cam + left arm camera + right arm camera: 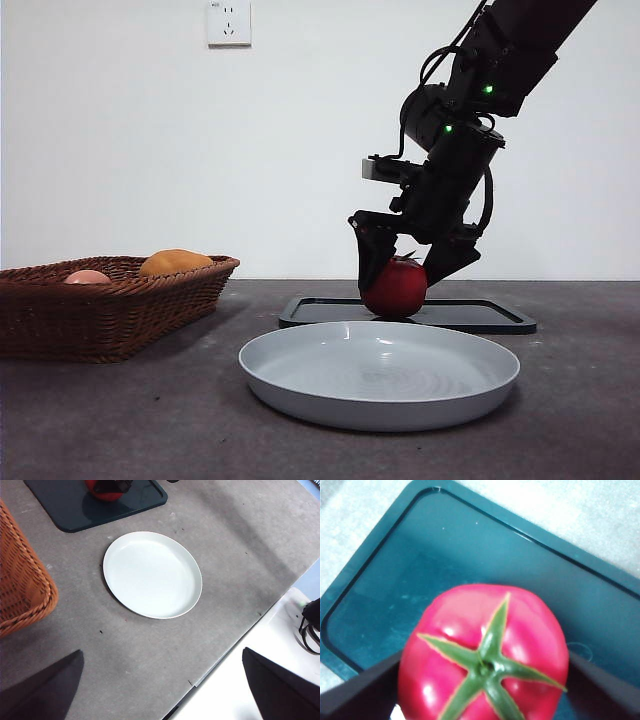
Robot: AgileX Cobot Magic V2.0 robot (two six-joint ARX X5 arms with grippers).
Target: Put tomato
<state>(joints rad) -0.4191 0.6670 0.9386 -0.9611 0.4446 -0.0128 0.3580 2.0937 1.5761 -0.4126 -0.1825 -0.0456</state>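
Observation:
The tomato [394,288] [485,655] is glossy red with a green star calyx. It sits on the dark flat tray [480,315] [420,555], behind the grey plate [300,385]. My right gripper [400,282] [482,680] comes down from the upper right and is opening around the tomato, one black jaw on each side. The left wrist view takes in the empty plate [152,575], the tray [75,510] and the tomato [102,491] from above the table's near edge. My left gripper [162,690] is open there, holding nothing.
A brown wicker basket [100,310] [20,580] stands at the left with an orange-yellow fruit [175,262] and a pale pink fruit [87,277] inside. The table's edge runs close to the left gripper. A socket [228,22] is on the wall.

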